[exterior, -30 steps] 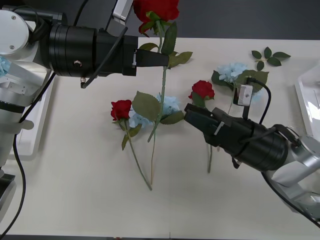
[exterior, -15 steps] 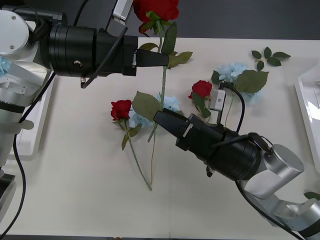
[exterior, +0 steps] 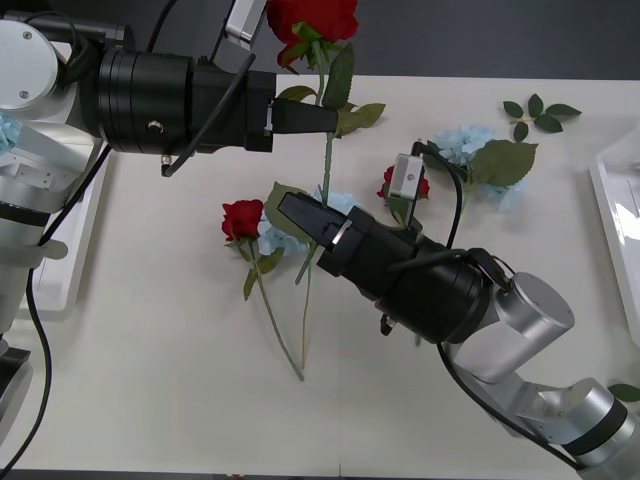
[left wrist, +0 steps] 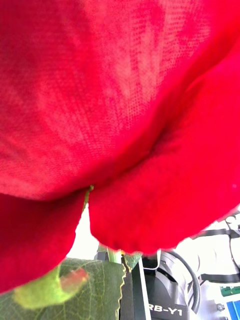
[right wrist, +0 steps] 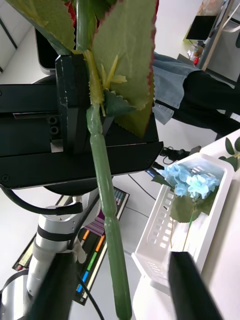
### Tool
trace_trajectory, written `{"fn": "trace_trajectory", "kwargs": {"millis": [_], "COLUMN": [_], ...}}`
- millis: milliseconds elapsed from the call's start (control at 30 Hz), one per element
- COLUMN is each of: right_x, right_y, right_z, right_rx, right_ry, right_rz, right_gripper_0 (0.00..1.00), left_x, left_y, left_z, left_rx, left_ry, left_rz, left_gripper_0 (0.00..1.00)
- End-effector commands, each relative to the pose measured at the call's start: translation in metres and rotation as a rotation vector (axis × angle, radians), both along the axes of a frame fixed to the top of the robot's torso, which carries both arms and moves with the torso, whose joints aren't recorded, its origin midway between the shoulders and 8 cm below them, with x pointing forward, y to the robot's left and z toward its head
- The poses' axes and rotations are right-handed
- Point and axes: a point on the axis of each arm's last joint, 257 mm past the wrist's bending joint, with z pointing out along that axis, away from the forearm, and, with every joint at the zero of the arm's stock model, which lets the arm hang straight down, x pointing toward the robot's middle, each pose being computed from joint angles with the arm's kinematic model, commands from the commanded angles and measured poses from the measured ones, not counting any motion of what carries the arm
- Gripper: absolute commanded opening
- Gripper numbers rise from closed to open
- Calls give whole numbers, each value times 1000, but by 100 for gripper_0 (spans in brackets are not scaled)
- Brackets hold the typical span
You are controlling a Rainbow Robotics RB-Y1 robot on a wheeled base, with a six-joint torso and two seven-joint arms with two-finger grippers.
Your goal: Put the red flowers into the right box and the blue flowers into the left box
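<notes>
The left gripper (exterior: 335, 118) pinches a red rose's stem (exterior: 327, 160), holding the rose upright above the table (exterior: 150, 330). The right gripper (right wrist: 122, 285), fingers spread, straddles that stem lower down. One blue flower (right wrist: 187, 182) lies in the left box (right wrist: 165, 235); two red roses (exterior: 243, 218) and other blue flowers (exterior: 465, 142) remain on the table.

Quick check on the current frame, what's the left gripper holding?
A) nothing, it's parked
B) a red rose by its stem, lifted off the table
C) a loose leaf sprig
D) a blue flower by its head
B: the left gripper is clamped on the stem of a red rose whose head stands above the fingers, the stem hanging down toward the table, with the right gripper reaching in at the lower stem, fingers open.
</notes>
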Motion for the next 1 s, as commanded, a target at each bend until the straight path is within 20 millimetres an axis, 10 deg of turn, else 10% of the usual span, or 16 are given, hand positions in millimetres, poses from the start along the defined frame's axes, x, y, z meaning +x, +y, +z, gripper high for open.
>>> {"fn": "trace_trajectory", "kwargs": {"millis": [33,367,400,467,533,1000], "right_x": [-4,-4,-4,-3,-3,2], "right_y": [1,0,0,0,-1,-12], "right_z": [21,19,19,18,18,8], "right_rx": [14,7,7,5,2,-60], "right_ry": [-45,-45,-45,-45,-45,-58], "right_rz": [1,0,0,-2,-2,-11], "right_gripper_0": [5,0,0,0,0,0], "left_x": [-6,-6,-6,-6,-6,-6], "left_y": [-8,-8,-8,-8,-8,-8], "left_z": [21,21,21,21,21,21], "left_rx": [-5,-5,-5,-5,-5,-5], "left_ry": [-113,-113,-113,-113,-113,-113], "left_rz": [-31,-31,-31,-31,-31,-31], "left_gripper_0": [0,1,11,75,100,100]}}
